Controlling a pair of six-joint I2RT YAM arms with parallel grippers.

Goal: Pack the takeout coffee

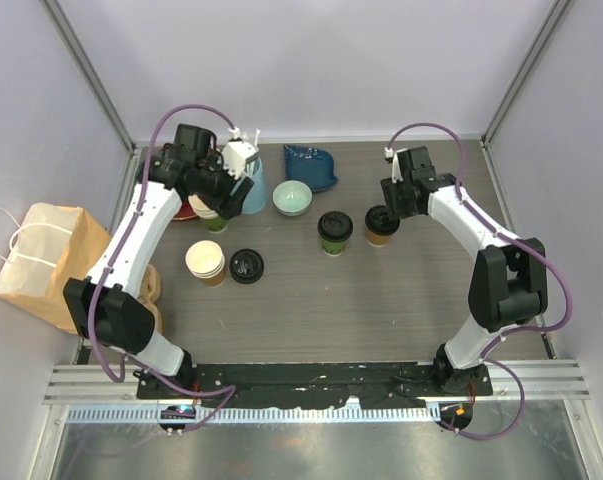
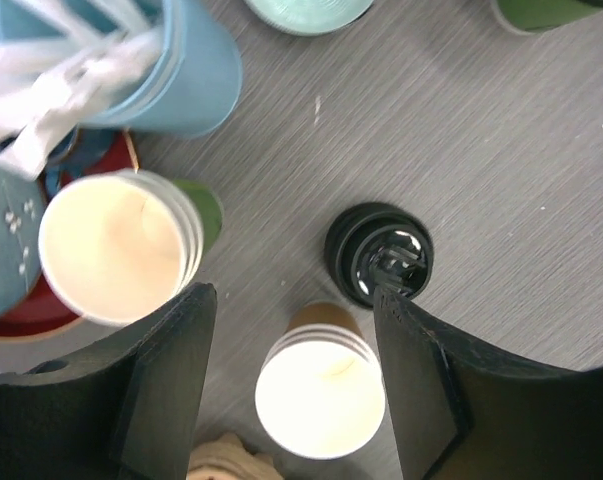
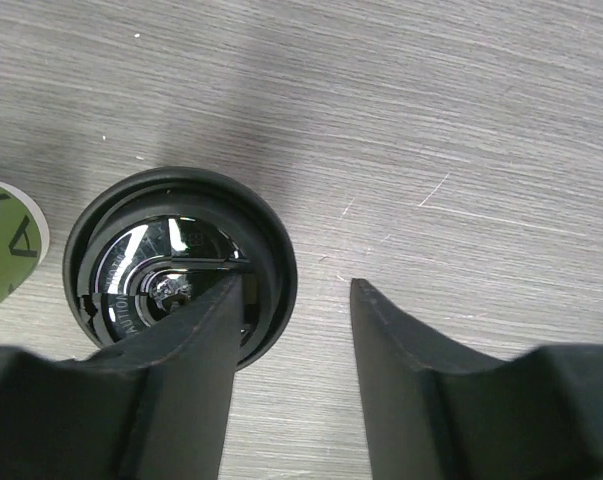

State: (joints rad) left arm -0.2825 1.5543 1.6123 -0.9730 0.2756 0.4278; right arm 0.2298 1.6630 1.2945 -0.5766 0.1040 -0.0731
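The brown-walled coffee cup [image 1: 380, 228] with its black lid [image 3: 181, 262] stands right of centre. My right gripper [image 1: 388, 210] hovers over it, open and empty; in the right wrist view [image 3: 295, 288] one finger lies over the lid's right side and the other stands over bare table beside the cup. The green-walled lidded cup [image 1: 335, 232] stands just left of it, and its wall shows at the left edge of the right wrist view [image 3: 5, 244]. My left gripper [image 1: 219, 200] is open and empty [image 2: 293, 294] above the lidless cup stacks.
A brown lidless cup stack [image 2: 321, 396], a green one [image 2: 116, 246] and loose black lids [image 2: 379, 254] sit on the left. A blue holder [image 1: 249, 176], mint bowl [image 1: 292, 197], red plate [image 2: 21, 316] and blue pouch [image 1: 311, 165] stand behind. A paper bag [image 1: 39, 262] lies at the far left.
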